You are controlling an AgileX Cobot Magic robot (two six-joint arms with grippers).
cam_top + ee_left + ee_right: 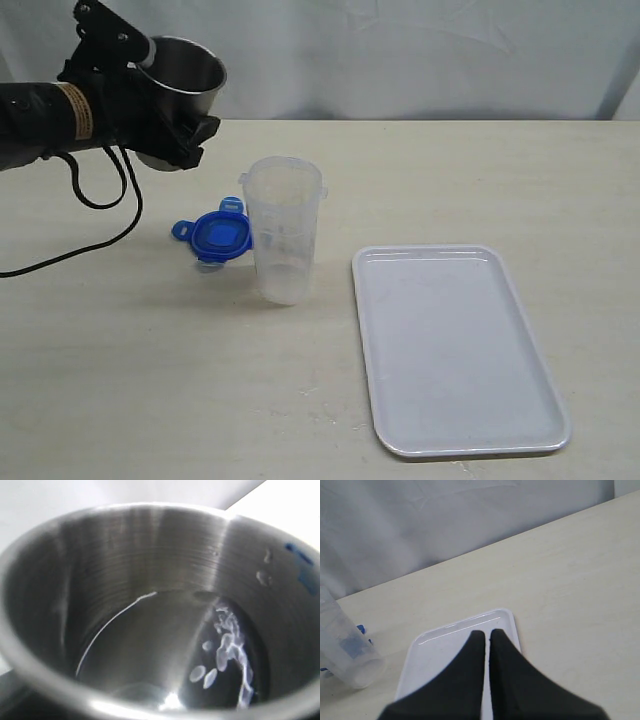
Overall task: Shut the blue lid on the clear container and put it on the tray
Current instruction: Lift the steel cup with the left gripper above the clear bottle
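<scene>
The clear container (pixel 283 230) stands upright and uncovered on the table, left of the tray (pixel 455 350). Right behind it to the left, the blue lid (pixel 220 237) lies flat on the table. My left gripper (pixel 160 95) is raised at the back left, shut on a steel cup (pixel 185 70) that is lifted off the table. That cup (pixel 150 605) fills the left wrist view, with wet drops inside. My right gripper (pixel 487 634) hangs shut and empty over the tray (pixel 440 645), with the container (pixel 345 650) off to one side.
A white cloth backdrop (pixel 400 50) closes off the far edge of the table. A black cable (pixel 100 215) loops from the left arm down to the tabletop. The tray holds nothing.
</scene>
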